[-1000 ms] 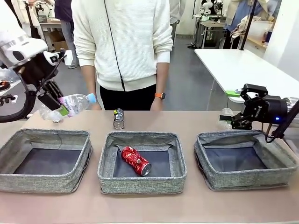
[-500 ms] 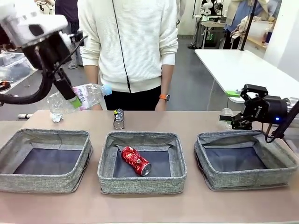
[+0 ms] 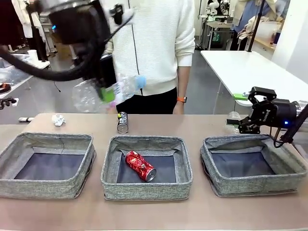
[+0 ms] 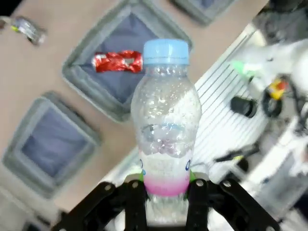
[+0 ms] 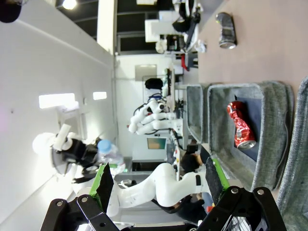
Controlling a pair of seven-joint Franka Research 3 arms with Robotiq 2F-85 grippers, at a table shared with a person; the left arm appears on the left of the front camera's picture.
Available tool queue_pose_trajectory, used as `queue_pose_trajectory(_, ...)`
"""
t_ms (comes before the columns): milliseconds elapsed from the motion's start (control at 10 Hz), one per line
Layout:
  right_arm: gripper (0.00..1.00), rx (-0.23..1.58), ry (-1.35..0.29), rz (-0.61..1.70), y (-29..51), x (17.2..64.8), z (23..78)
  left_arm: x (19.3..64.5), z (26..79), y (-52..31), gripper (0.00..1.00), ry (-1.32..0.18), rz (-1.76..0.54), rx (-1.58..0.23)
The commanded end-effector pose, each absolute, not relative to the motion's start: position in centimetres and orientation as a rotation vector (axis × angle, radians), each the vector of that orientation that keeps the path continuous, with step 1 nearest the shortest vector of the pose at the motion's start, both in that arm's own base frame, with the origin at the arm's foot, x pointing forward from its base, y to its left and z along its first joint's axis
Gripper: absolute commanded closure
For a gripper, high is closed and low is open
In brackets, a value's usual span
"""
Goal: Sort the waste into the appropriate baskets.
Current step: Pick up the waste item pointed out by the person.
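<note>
Hanging in the upper left of the front pic, the left claw (image 3: 107, 94) has its jaws pinched nearly shut on the blue-capped bottle (image 3: 126, 87), gripping it at the pink label band. Bottle lies nearly level in the air, cap end a bit higher and pointing toward pic centre. It's well above the table (image 3: 202, 126) and in front of the person (image 3: 159, 43) in a white sweater. In the left wrist pic the bottle runs up the centre of frame, cap at top, w/ the black fingers (image 4: 135, 202) clamping its lower part at btm centre.

Right claw (image 5: 158, 185) sits at the right edge of the front pic, just above the far rim of the right basket (image 3: 255, 186). Its jaws are spread wide w/ nothing btwn them.

Red can (image 3: 140, 166) lies tilted inside the mid basket (image 3: 147, 186), lower centre of frame. Dark can (image 3: 122, 122) lies on the table just behind that basket. Paper wad (image 3: 58, 120) is on the table at mid-left, behind the left basket (image 3: 45, 188).
</note>
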State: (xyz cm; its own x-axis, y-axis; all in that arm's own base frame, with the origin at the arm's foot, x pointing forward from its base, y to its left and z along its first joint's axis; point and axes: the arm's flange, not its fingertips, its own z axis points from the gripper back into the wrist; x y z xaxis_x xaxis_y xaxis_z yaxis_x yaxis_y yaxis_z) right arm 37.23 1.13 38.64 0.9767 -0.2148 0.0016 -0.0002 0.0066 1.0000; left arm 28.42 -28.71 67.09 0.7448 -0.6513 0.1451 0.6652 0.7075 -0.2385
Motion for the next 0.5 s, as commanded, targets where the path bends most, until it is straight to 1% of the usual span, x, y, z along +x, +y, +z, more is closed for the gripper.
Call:
queue_pose_trajectory(0,0.0,1.57,-0.185,-0.157,1.2,37.3,38.9,28.1,70.5,-31.3,0.77,-0.03,-0.486,-0.306)
queue_pose_trajectory(200,0.0,1.57,-0.185,-0.157,1.2,37.3,38.9,27.0,72.7,-33.1,0.77,-0.09,-0.246,-0.204)
queue_pose_trajectory(300,0.0,1.57,-0.185,-0.157,1.2,37.3,38.9,26.7,73.3,-34.3,0.77,-0.074,-0.249,-0.186)
queue_pose_trajectory(400,0.0,1.57,-0.185,-0.157,1.2,37.3,38.9,26.3,74.5,-34.8,0.77,-0.091,-0.252,-0.182)
